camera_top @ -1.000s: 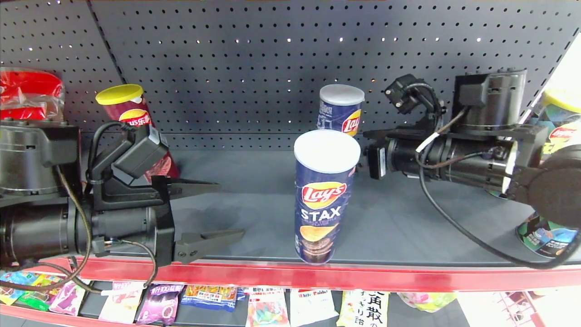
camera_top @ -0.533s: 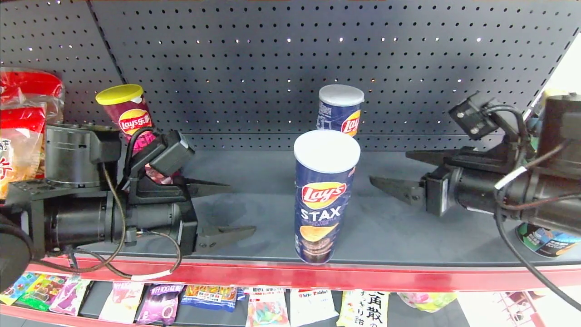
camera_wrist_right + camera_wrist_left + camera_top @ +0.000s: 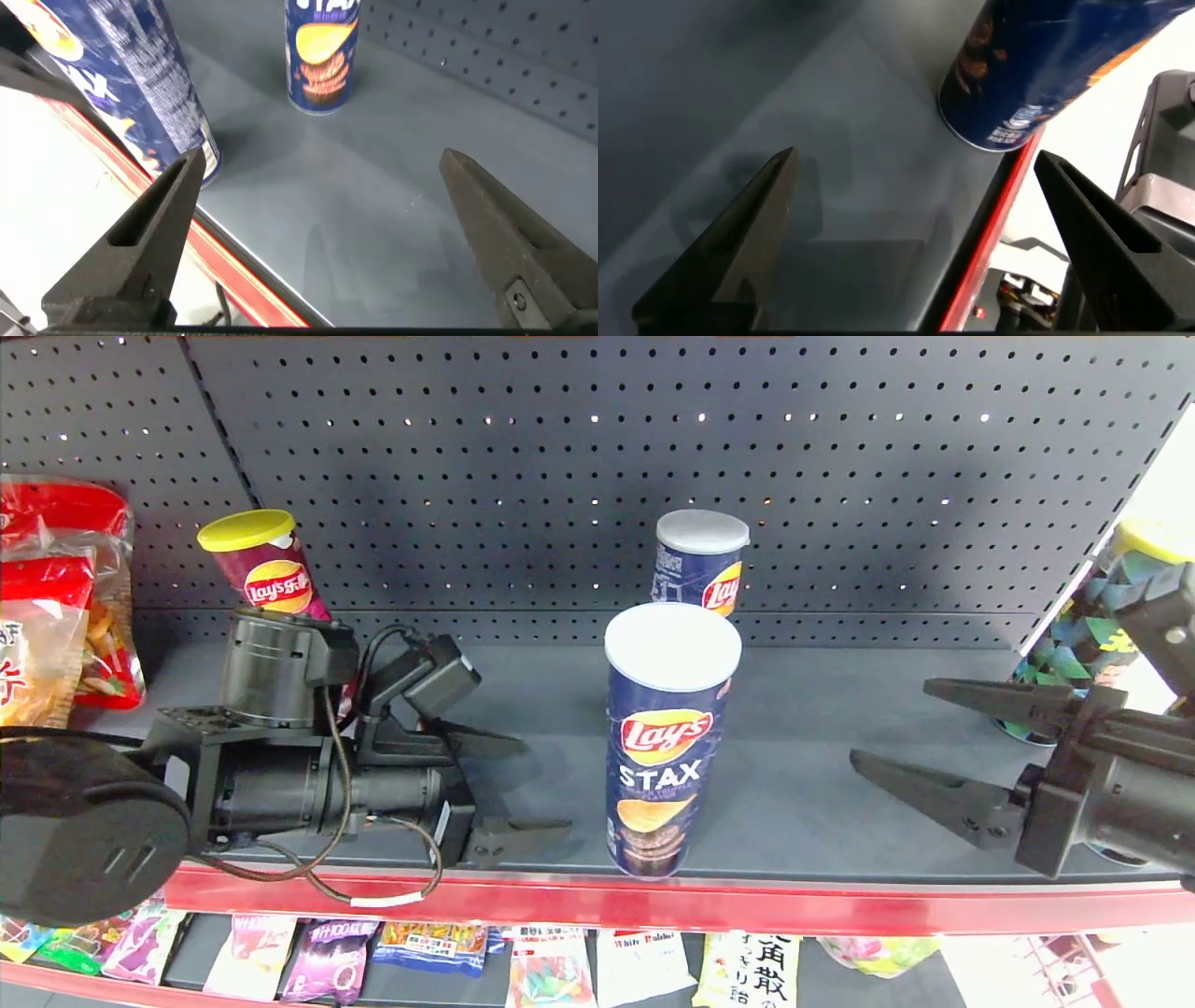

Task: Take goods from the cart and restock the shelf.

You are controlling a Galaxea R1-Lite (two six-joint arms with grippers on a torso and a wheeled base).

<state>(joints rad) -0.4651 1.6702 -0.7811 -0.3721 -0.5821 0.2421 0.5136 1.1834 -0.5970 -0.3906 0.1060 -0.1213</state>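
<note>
blue can (image 3: pixel 665 747) standing at shelf (image 3: pixel 803 793) edge | we are holding left end effector (image 3: pixel 546 784) wide beside it | right end effector (image 3: pixel 889 721) wide, farther off

A navy cardboard crisp tube (image 3: pixel 667 747) stands at the grey metal shelf's (image 3: pixel 803 793) front edge, apparently untouched, between the splayed left gripper (image 3: pixel 546 784) and right gripper (image 3: pixel 887 721).

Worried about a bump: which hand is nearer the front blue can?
Left. The left hand is open close beside the front blue can; the right hand is open farther off, opposite.
</note>
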